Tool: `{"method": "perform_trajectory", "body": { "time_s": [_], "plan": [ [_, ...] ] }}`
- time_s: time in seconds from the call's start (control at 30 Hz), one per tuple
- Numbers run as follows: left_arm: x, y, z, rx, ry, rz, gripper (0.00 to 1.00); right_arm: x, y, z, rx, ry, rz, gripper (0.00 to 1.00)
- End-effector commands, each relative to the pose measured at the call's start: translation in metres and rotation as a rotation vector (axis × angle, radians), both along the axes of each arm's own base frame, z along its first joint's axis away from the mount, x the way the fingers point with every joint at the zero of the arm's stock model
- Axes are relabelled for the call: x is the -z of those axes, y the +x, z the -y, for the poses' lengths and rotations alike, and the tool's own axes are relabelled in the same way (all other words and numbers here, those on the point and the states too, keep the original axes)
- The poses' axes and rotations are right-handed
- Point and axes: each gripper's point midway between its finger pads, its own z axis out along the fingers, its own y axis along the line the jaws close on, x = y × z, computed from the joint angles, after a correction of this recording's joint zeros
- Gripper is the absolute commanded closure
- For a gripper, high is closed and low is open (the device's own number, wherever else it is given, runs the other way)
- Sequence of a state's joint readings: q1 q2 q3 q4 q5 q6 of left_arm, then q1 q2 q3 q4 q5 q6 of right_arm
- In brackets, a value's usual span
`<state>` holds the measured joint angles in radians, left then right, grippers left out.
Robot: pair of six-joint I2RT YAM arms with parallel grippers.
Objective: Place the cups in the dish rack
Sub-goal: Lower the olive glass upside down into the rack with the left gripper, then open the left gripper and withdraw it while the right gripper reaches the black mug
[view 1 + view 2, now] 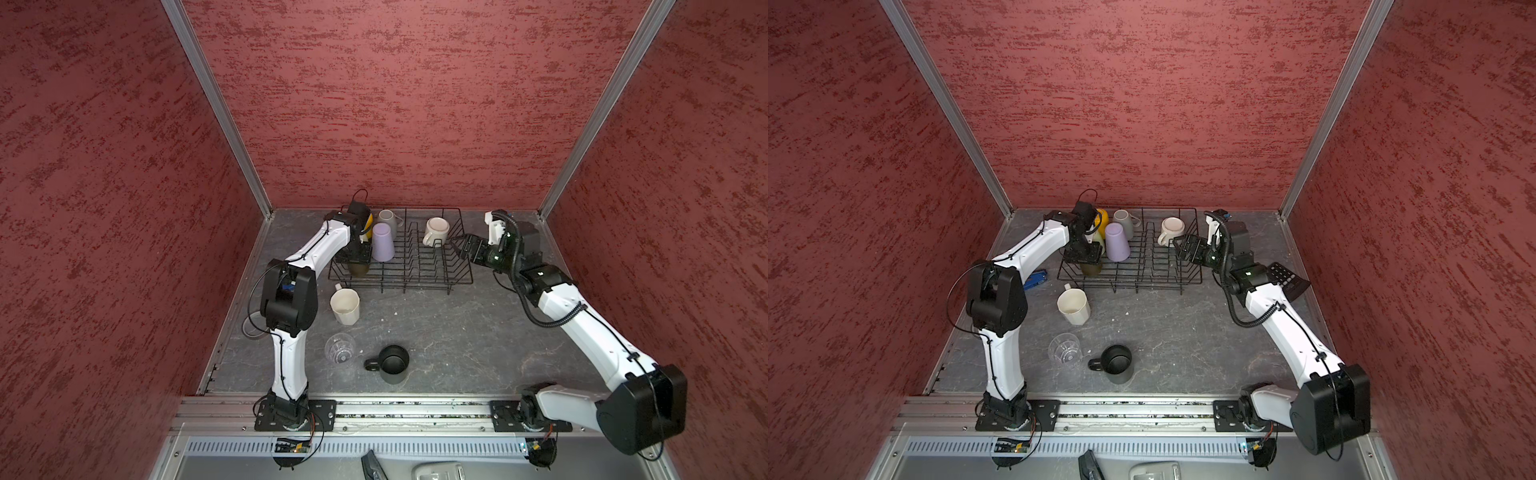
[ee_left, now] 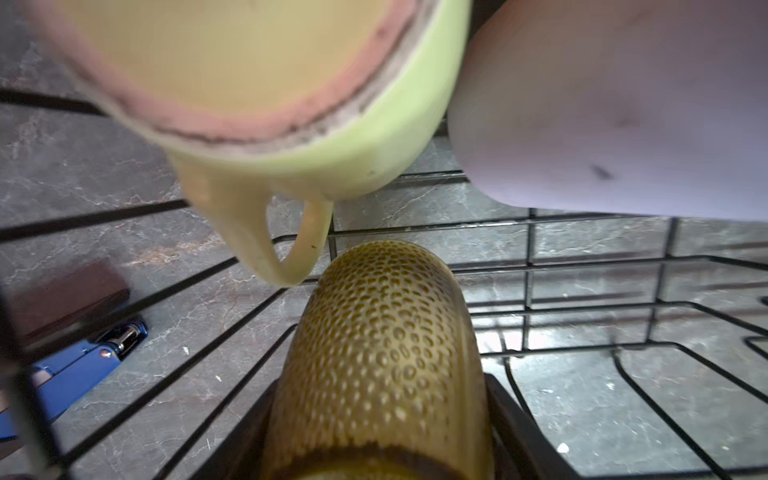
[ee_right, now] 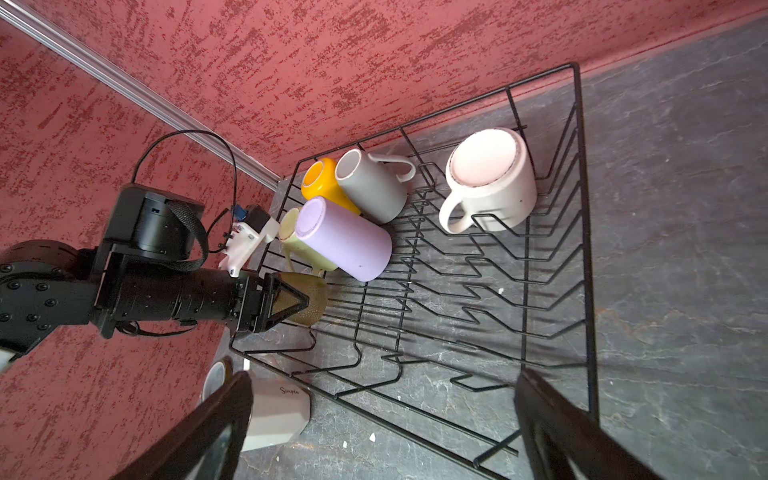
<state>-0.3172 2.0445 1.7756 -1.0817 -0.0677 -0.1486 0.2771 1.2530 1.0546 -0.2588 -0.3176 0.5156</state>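
Dimpled, glossy olive glass [image 2: 382, 353]; black metal wire rack [image 1: 415, 266].

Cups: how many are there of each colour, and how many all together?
yellow cup: 1
pale green cup: 1
grey cup: 1
lilac cup: 1
olive-brown glass: 1
clear glass: 1
black cup: 1
white: 2, plain white cup and faceted white cup
Total: 9

Three walls [image 1: 395, 104] with a rough, mottled red finish close in the space, meeting at two slanting aluminium posts [image 1: 217, 108]. The table [image 1: 457, 332] is a dark grey, marble-veined slab, evenly lit, edged along the front by a silver aluminium rail [image 1: 415, 409] and a slotted grey strip [image 1: 415, 448].
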Motion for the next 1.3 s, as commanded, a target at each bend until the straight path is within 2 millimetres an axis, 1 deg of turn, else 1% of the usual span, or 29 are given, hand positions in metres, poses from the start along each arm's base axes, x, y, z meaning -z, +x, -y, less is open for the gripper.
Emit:
{"method": "perform_trajectory", "body": {
  "time_s": [0.0, 0.07, 0.17, 0.27, 0.37, 0.47, 0.53, 0.67, 0.8, 0.9, 1.0, 1.1, 1.2, 1.27],
  "plan": [
    [0.004, 0.006, -0.005, -0.014, 0.039, 0.006, 1.0, 0.001, 0.0, 0.004, 0.006, -0.007, 0.011, 0.01],
    [0.009, 0.006, -0.005, -0.017, 0.046, -0.004, 0.94, 0.001, 0.0, 0.004, 0.007, -0.006, 0.011, 0.01],
    [0.014, 0.006, -0.006, -0.02, 0.059, -0.018, 0.81, 0.003, 0.001, 0.004, 0.007, -0.009, 0.007, 0.01],
    [0.02, 0.006, -0.007, -0.022, 0.067, -0.031, 0.61, 0.004, 0.001, 0.004, 0.006, -0.012, 0.0, 0.01],
    [0.024, 0.004, -0.008, -0.024, 0.074, -0.047, 0.46, 0.006, 0.0, 0.006, 0.009, -0.022, -0.008, 0.01],
    [0.026, 0.004, -0.009, -0.026, 0.076, -0.053, 0.33, 0.008, -0.001, 0.007, 0.014, -0.034, -0.013, 0.01],
    [0.028, 0.003, -0.009, -0.028, 0.078, -0.057, 0.29, 0.009, -0.002, 0.008, 0.014, -0.038, -0.017, 0.01],
    [0.027, 0.002, -0.008, -0.025, 0.07, -0.056, 0.19, 0.011, -0.003, 0.01, 0.018, -0.046, -0.022, 0.01],
    [0.021, 0.002, -0.007, -0.023, 0.062, -0.043, 0.09, 0.01, -0.004, 0.01, 0.018, -0.049, -0.024, 0.01],
    [0.009, 0.004, -0.003, -0.024, 0.022, -0.012, 0.04, 0.01, -0.005, 0.009, 0.005, -0.059, -0.026, 0.02],
    [-0.013, 0.005, 0.004, -0.019, -0.026, 0.045, 0.02, 0.013, -0.011, 0.004, -0.042, -0.083, -0.055, 0.08],
    [-0.046, 0.008, 0.007, -0.017, -0.072, 0.131, 0.01, 0.023, -0.029, -0.005, -0.097, -0.118, -0.1, 0.13],
    [-0.088, 0.012, 0.009, -0.021, -0.124, 0.243, 0.0, 0.031, -0.056, -0.019, -0.162, -0.163, -0.142, 0.17],
    [-0.118, 0.013, 0.01, -0.025, -0.158, 0.33, 0.0, 0.037, -0.078, -0.03, -0.209, -0.199, -0.171, 0.18]
  ]
}}
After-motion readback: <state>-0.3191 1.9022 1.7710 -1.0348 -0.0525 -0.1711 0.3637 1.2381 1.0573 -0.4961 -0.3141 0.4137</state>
